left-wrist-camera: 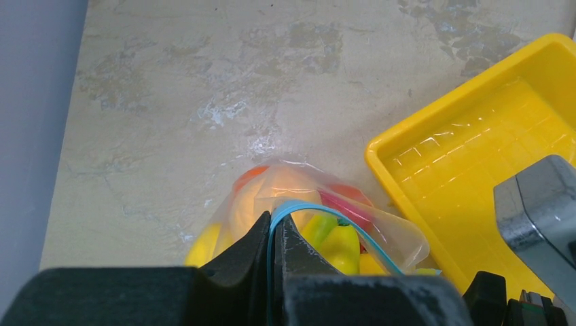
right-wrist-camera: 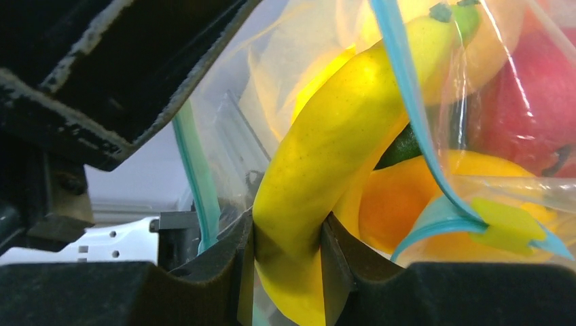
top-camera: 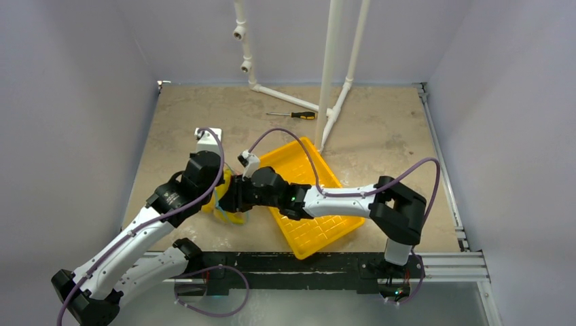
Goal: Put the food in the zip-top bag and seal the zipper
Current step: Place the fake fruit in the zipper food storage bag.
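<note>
The zip-top bag (left-wrist-camera: 299, 183), one, packed with fruit, lies on the table (left-wrist-camera: 170, 102). We see the left gripper (left-wrist-camera: 274, 227) pinched tight on its zipper (right-wrist-camera: 409, 88), the right gripper (right-wrist-camera: 289, 221) clamped around one banana (right-wrist-camera: 339, 136), one yellow tray (left-wrist-camera: 441, 170) alongside.

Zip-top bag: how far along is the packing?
Done: several fruits sit inside the bag; the tray's visible part holds none. In hand: left gripper pinches the zipper, right gripper grips the banana at the mouth. Left: release the banana, then seal the zipper, which is open.
</note>
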`<action>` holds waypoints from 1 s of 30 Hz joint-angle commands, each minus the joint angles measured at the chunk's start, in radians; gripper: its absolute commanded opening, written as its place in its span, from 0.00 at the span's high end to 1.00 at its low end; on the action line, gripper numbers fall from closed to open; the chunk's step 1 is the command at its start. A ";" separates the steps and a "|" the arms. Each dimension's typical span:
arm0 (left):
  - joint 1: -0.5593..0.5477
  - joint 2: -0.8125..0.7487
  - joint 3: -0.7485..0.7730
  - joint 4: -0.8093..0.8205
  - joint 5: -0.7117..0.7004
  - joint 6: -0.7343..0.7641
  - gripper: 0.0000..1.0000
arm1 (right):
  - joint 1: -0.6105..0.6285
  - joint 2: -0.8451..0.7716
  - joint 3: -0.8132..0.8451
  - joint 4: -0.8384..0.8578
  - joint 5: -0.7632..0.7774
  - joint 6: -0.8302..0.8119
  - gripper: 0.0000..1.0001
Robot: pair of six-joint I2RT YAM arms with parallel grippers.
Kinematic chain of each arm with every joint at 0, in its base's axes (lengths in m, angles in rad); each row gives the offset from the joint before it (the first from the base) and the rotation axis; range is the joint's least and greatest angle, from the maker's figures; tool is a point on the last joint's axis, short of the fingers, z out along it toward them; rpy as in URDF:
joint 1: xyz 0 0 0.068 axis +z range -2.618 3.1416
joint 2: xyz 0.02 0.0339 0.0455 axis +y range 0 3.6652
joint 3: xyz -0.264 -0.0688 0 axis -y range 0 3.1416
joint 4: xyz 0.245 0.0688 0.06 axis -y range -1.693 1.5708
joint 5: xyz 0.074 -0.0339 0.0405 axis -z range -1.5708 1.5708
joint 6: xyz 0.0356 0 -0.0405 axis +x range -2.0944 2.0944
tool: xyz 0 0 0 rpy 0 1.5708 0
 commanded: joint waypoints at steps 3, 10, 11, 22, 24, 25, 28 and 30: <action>0.009 -0.018 0.017 0.051 0.000 -0.006 1.00 | -0.042 -0.021 0.030 -0.112 0.082 0.151 1.00; 0.008 -0.028 0.016 0.051 0.000 -0.008 1.00 | -0.068 -0.027 0.076 -0.174 0.165 0.241 0.77; 0.007 -0.029 0.015 0.050 0.000 -0.008 1.00 | -0.069 -0.031 0.085 -0.178 0.171 0.242 0.66; 0.008 -0.032 0.015 0.050 -0.002 -0.009 1.00 | -0.069 -0.164 0.127 -0.251 0.283 0.195 0.38; 0.008 -0.032 0.015 0.051 -0.003 -0.010 1.00 | -0.068 -0.193 0.119 -0.278 0.300 0.191 0.38; 0.008 -0.032 0.015 0.050 -0.003 -0.011 1.00 | -0.068 -0.210 0.112 -0.288 0.309 0.191 0.38; 0.008 -0.031 0.015 0.050 -0.004 -0.011 1.00 | -0.068 -0.262 0.074 -0.312 0.344 0.193 0.38; 0.008 -0.029 0.015 0.051 -0.003 -0.011 1.00 | -0.068 -0.288 0.045 -0.333 0.376 0.200 0.38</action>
